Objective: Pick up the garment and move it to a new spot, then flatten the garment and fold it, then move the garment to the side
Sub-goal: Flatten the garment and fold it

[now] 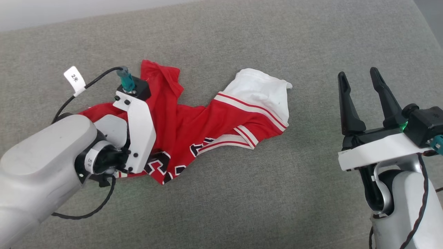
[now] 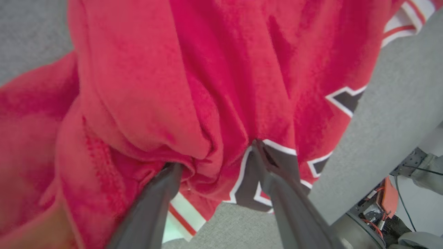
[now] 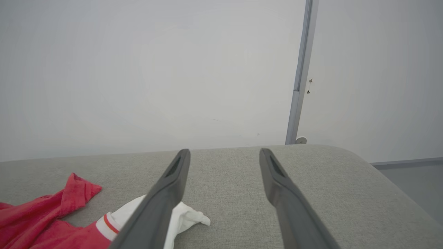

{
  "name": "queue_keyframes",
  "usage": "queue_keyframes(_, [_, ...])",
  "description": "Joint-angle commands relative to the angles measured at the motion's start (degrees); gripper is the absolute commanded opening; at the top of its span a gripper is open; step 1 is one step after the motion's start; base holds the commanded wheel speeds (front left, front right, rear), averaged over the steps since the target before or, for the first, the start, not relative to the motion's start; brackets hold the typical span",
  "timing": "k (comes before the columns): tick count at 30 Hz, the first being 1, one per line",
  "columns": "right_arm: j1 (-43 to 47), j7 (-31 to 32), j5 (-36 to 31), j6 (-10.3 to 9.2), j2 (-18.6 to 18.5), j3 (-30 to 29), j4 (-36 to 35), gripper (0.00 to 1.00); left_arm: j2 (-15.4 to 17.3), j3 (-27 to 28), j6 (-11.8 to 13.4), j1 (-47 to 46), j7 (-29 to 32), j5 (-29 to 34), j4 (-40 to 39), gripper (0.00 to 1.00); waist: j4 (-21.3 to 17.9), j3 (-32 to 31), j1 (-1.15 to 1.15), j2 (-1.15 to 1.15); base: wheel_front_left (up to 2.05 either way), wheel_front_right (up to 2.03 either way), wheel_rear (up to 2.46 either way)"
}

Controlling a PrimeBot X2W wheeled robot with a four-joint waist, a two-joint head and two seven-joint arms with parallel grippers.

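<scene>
Grey woven cloth covers the padded surface (image 1: 242,193), which runs to a rounded far edge. Behind it stands a plain white wall (image 3: 138,69), with a pale metal strip (image 3: 300,69) upright at one o'clock in the right wrist view. The garment (image 1: 193,124) lies crumpled on this surface, toward nine o'clock in the head view — red body bunched in folds, one white sleeve (image 1: 259,90) with striped trim flung out toward two o'clock. The left gripper (image 2: 214,155) points down into the heap at its nine o'clock end. Its two fingers stand spread wide, tips sunk in the red folds, with a hump of cloth between them but not pinched. The right gripper (image 1: 358,72) hovers at three o'clock in the head view, well apart from the garment, which lies at its nine o'clock; its fingers gape too, with nothing between them. In the head view the white wrist bracket (image 1: 138,131) hides the left fingers, and the pale forearm (image 1: 41,155) covers the garment's near left edge. The black numerals (image 1: 161,164) are broken by folds — unreadable. The nearest cloth in the left wrist view is blurred
</scene>
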Motion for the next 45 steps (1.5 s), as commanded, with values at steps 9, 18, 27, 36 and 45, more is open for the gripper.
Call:
queue_keyframes(9, [-0.78,-1.37,0.70,-0.02,0.02,-0.21,0.93,1.00,-0.86,2.22,-1.57,-2.37,-0.66,-0.31,4.32,0.00,-0.97,0.84,0.00,0.00,0.00,0.00,0.00])
queue_keyframes(18, [-1.49,-1.87,1.31,-0.02,0.03,0.08,0.84,1.00,-2.12,7.30,-3.13,-9.27,-4.98,0.26,9.23,0.00,-2.77,3.19,0.00,0.00,0.00,0.00,0.00])
queue_keyframes(27, [-2.57,-3.25,2.27,-0.02,0.04,1.36,1.89,1.00,-6.69,9.21,-7.32,-14.51,-16.57,5.56,21.26,0.00,-5.01,5.70,0.00,0.00,0.00,0.00,0.00])
queue_keyframes(36, [-2.93,-3.93,2.25,-0.02,0.03,1.62,3.33,1.00,-9.81,7.47,-11.84,-14.30,-17.12,5.96,31.62,1.00,-4.54,5.48,0.00,0.00,0.00,0.00,0.00])
queue_keyframes(45, [-1.09,-2.53,0.59,-0.02,0.02,-0.15,3.04,1.00,-7.88,7.58,-16.15,-11.82,-13.70,2.43,29.74,1.00,-0.95,1.49,0.00,0.00,0.00,0.00,0.00])
